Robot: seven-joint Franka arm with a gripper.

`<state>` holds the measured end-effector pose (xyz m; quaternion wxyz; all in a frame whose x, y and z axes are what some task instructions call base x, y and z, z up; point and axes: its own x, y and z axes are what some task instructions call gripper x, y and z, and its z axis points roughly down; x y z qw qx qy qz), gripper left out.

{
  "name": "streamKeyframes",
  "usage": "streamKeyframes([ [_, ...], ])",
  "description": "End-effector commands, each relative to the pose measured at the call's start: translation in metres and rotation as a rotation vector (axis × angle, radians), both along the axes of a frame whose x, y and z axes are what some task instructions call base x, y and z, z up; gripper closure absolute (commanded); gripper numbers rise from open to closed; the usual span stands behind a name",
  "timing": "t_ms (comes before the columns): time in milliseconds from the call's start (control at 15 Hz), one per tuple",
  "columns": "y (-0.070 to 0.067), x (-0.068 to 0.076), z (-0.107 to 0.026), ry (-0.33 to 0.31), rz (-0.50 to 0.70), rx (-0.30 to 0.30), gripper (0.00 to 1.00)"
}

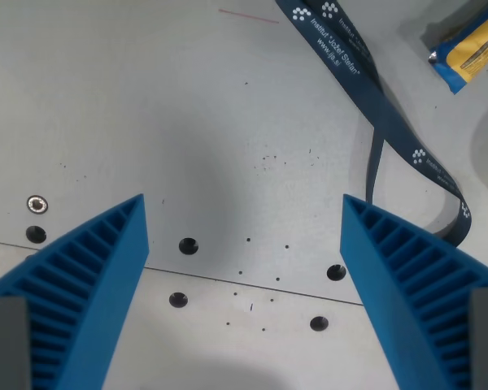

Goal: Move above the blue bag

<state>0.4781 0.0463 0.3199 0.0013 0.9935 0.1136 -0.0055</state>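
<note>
My gripper (244, 215) is open, its two blue ribbed fingers (81, 284) spread wide at the bottom of the wrist view with only bare grey table between them. A blue and yellow bag (469, 50) lies at the top of the wrist view's right, partly cut off by the frame edge. It sits far from the fingers, up and to the wrist view's right of them.
A dark blue printed lanyard (366, 81) runs from the top centre down to the wrist view's right and loops near the right finger. The grey table (146, 97) has several screw holes and a seam low in the frame.
</note>
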Motion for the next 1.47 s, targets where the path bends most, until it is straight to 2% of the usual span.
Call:
streamKeyframes([
  [67, 0.000, 0.000, 0.002, -0.004, 0.000, 0.000, 0.00],
  [400, -0.001, 0.000, 0.001, -0.005, -0.012, 0.000, 0.00],
  [800, -0.007, 0.004, -0.005, -0.013, -0.096, -0.003, 0.00],
  [1133, -0.020, 0.011, -0.017, -0.027, -0.205, -0.007, 0.00],
  [1467, -0.039, 0.020, -0.034, -0.038, -0.341, -0.013, 0.00],
])
